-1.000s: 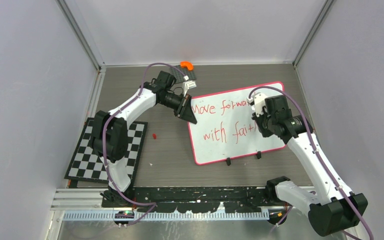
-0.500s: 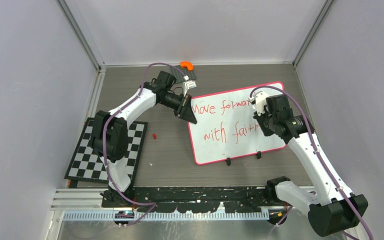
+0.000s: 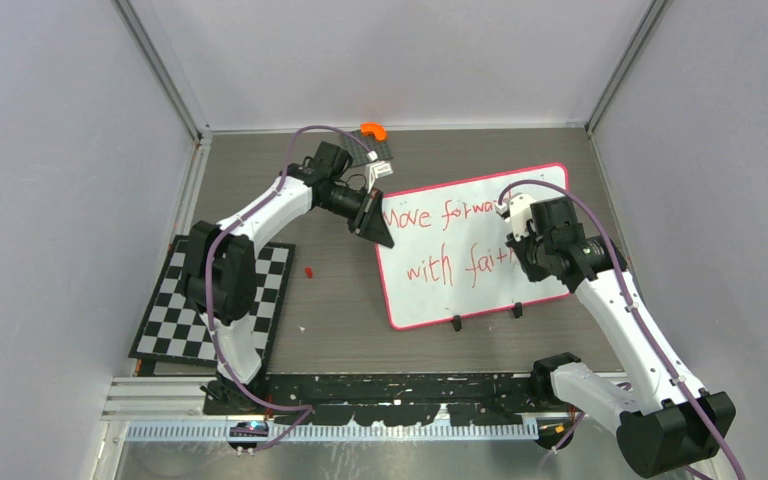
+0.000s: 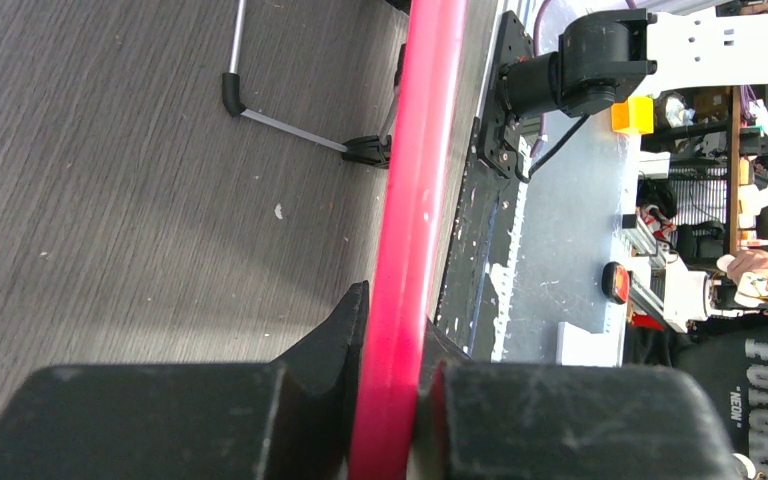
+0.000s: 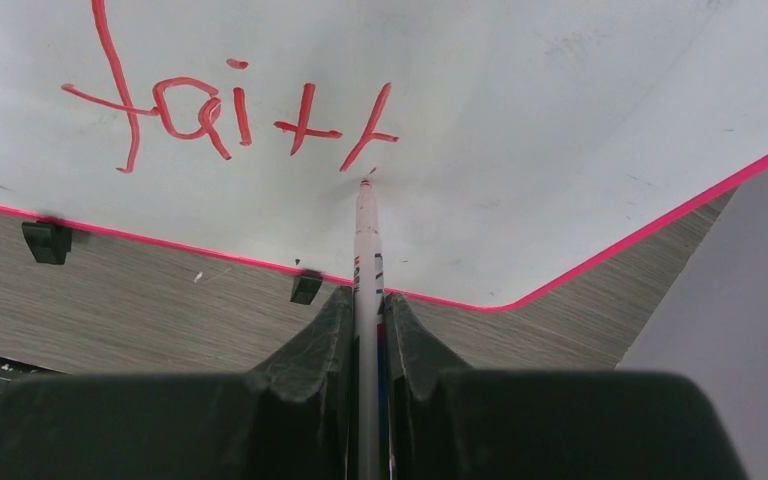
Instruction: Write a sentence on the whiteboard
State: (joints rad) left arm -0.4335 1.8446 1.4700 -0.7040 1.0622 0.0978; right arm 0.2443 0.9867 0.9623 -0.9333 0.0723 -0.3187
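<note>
Overhead view: I have one whiteboard [image 3: 430, 300] propped up on a stand on the table [image 3: 340, 300], right of centre and turned a little. The sentence [image 3: 428, 268] runs in two red lines. The upper line reads "Move forwa" before my right arm hides the rest, and the lower reads "with fait". The left gripper [image 3: 378, 232] sits at the board's left edge near its far corner. The right gripper [image 3: 516, 238] hangs over the end of the lower line. I count two black clips [image 3: 456, 322] on the near edge and one checkered mat [image 3: 175, 325] by the left base. One small red bit [image 3: 308, 271] lies between mat and board; I cannot tell what it is.

Left wrist view: the left gripper [image 4: 392, 320] is clamped on the board's pink-red rim [image 4: 425, 120], one finger on each side.

Right wrist view: the right gripper [image 5: 365, 310] is pinched on the one marker [image 5: 366, 230]. Its tip touches the board at the foot of a slanted stroke just after "fait".

I judge I am on the last letter. Next comes the arch of the "h" under light pressure, then a full stop, with the left clamp stopping any slide.
</note>
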